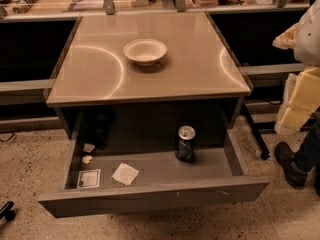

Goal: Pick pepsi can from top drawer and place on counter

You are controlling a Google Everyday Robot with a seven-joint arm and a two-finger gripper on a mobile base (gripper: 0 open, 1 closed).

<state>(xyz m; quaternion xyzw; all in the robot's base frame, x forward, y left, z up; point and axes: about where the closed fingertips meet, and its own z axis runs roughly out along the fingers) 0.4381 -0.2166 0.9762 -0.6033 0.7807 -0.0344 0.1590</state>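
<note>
The top drawer (150,196) is pulled wide open below the counter (100,79). The pepsi can (185,143) stands upright inside the drawer, right of the middle and near its back, with its silver top showing. The right gripper is in view. A white and yellow padded shape (302,84) reaches in at the right edge, apart from the can; it is my right gripper.
A white bowl (145,51) sits on the counter near its middle back. In the drawer's left part lie a white paper square (125,174), a small card (89,179) and small scraps (87,154). A person's dark shoe (289,165) stands on the floor at the right.
</note>
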